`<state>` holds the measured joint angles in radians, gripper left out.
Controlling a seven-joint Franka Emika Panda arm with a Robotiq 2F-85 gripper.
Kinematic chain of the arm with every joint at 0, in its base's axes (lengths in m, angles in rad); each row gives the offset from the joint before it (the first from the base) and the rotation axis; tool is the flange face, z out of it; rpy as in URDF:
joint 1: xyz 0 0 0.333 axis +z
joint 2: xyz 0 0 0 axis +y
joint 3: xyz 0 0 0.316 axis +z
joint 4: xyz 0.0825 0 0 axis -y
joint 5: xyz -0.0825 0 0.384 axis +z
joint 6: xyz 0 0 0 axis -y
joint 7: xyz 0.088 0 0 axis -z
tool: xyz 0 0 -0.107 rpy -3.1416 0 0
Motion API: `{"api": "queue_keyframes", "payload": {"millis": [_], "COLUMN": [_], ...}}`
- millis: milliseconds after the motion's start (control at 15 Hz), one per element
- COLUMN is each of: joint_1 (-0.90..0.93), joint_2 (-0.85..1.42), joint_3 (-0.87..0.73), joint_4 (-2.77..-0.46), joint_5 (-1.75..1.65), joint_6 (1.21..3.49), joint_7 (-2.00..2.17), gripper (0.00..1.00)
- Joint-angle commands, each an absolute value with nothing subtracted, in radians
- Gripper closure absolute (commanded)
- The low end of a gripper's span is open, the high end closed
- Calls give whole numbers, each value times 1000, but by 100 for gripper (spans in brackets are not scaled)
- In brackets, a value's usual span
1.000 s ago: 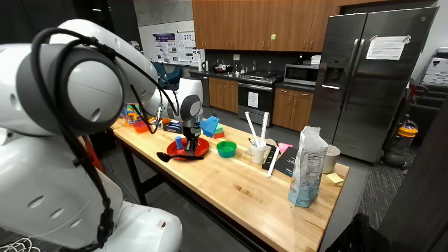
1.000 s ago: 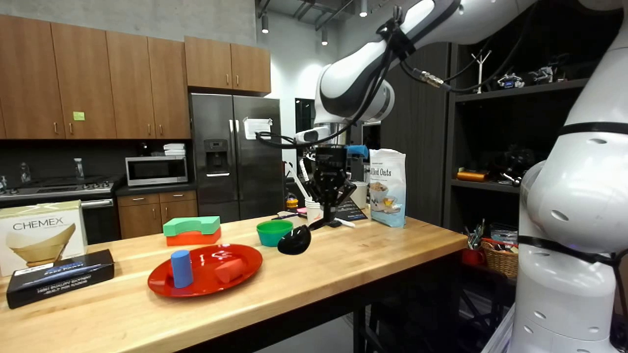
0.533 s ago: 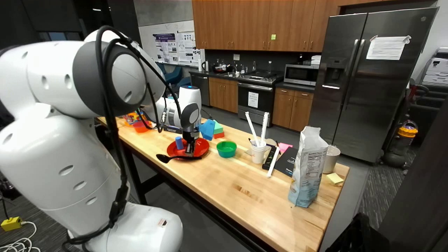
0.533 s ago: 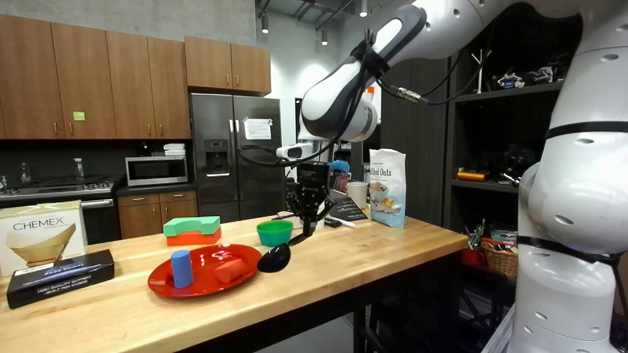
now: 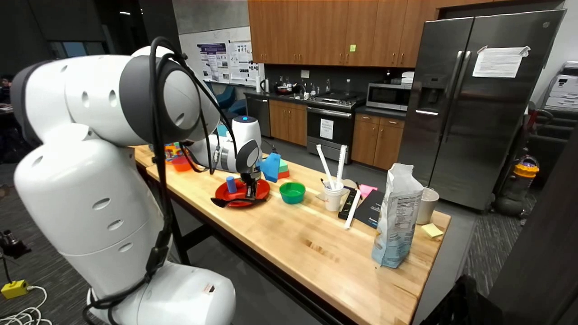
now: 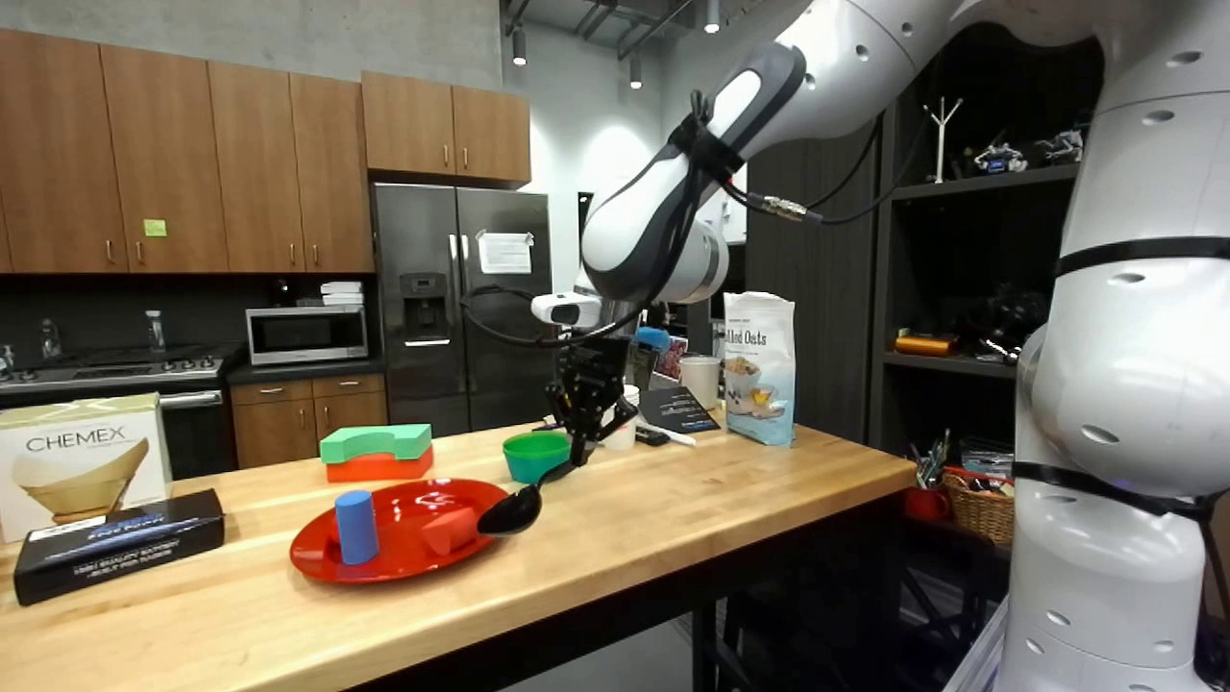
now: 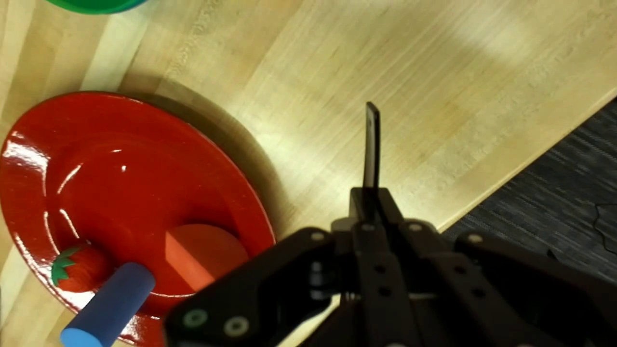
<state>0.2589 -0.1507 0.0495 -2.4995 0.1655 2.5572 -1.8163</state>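
My gripper is shut on the thin handle of a black ladle, which hangs a little above the table. In an exterior view the ladle's bowl overlaps the right rim of a red plate; whether it touches cannot be told. The wrist view shows only the handle, the bowl being hidden. On the plate stands a blue cylinder, with a red half-round block and a strawberry beside it. A green bowl sits behind the gripper.
Stacked green and red blocks, a black box and a Chemex box stand beyond the plate. An oats bag, a white cup with straws and a black booklet occupy another part of the table.
In an exterior view the arm has swung left and lowered, bringing the ladle's bowl from clear of the plate to its right rim. The grip has stayed shut; the plate's contents have not moved.
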Motion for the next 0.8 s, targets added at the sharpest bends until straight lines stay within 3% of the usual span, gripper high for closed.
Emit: {"api": "queue_keyframes", "payload": {"millis": [0,733], "joint_1": [246,127], "joint_2": [-131,81], "joint_3": [65,75], "joint_4": [-2489,-2213], "joint_5": [184,238], "joint_6": [2595,2471], "joint_7": [-1812,-1974], "gripper": [99,99]}}
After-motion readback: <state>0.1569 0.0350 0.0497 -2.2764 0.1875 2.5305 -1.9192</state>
